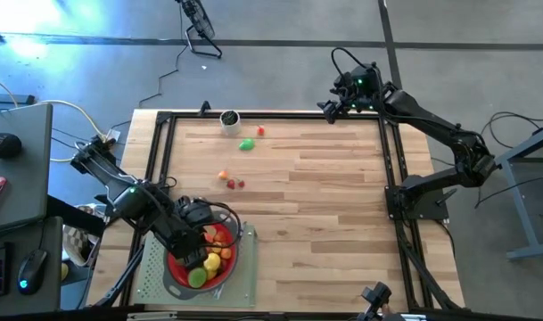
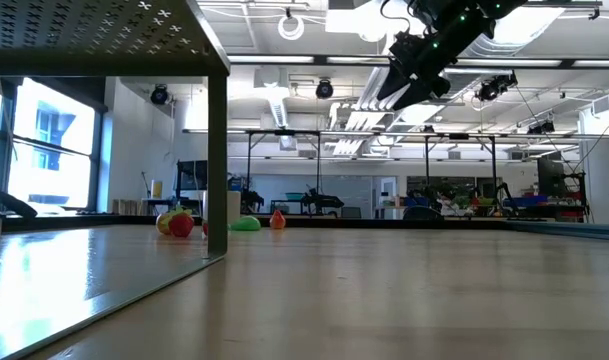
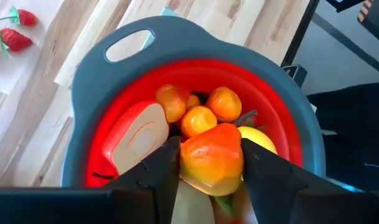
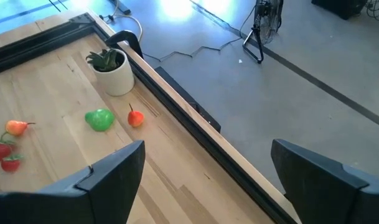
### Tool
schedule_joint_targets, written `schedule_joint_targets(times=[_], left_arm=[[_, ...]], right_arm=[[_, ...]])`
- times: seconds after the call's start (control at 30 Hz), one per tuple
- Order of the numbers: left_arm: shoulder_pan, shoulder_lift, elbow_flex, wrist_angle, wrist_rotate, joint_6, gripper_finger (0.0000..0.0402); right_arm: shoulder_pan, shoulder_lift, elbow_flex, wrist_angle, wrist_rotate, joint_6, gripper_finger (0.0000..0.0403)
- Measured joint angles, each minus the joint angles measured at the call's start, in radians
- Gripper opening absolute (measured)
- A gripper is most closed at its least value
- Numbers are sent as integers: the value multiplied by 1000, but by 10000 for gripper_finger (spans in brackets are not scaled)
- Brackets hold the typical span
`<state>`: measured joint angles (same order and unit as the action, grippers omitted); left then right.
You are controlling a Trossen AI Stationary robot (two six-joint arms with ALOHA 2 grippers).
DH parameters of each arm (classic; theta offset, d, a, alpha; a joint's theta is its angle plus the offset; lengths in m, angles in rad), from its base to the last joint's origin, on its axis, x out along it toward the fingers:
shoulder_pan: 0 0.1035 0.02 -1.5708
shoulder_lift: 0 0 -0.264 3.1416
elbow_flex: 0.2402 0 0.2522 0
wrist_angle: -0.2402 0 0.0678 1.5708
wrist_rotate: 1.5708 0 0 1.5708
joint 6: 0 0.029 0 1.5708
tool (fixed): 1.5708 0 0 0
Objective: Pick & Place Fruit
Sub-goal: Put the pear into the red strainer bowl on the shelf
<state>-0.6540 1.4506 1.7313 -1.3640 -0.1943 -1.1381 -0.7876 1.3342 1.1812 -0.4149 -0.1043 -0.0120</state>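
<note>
Our left pincer (image 3: 209, 180) hangs directly over the red strainer (image 3: 114, 118), pinching an orange-and-yellow fruit (image 3: 212, 158) between its 2 dark fingers (image 3: 155, 171). We hold it there because the strainer is where the fruit is being gathered: several pieces already lie in its bowl, among them 2 small orange ones (image 3: 198, 119), a yellow one (image 3: 259, 140) and a sliced half showing its pale face (image 3: 138, 138). Low and centred above the pile, the held piece should drop in among the others without bouncing over the grey rim. We judge this to be the release step; the fingers touch the fruit on both sides, so it is not yet let go.

From above, the strainer (image 1: 173, 266) rests on a pale perforated metal stand at the near left corner of the tabletop (image 1: 324, 196), close to the left arm's base, which keeps each carry short.

The remaining fruit lies well apart from the strainer: a green piece (image 1: 246, 144) and a small red one (image 1: 260, 131) near the far edge beside a little white plant pot (image 1: 229, 119), and a cluster of an orange piece with 2 red strawberries (image 1: 230, 180) nearer the middle.

Our right pincer (image 4: 205, 171) waits with its fingers spread wide, raised over the far right corner of the tabletop, clear of the left arm's work and looking toward the loose pieces.
</note>
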Motion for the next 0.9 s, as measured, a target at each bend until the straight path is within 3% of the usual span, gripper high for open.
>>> schedule_joint_targets(times=[0.23, 0.4, 0.6, 0.9], left_arm=[[0, 0, 0, 5, -7, -16, 201], [0, 0, 0, 8, -8, -52, 207], [14, 0, 0, 23, -19, -64, 183], [154, -6, 2, 174, 9, 7, 154]], right_arm=[[0, 0, 0, 0, 0, -13, 341], [0, 0, 0, 0, 0, -15, 341], [0, 0, 0, 0, -2, -15, 341], [0, 0, 0, 0, -3, -15, 341]])
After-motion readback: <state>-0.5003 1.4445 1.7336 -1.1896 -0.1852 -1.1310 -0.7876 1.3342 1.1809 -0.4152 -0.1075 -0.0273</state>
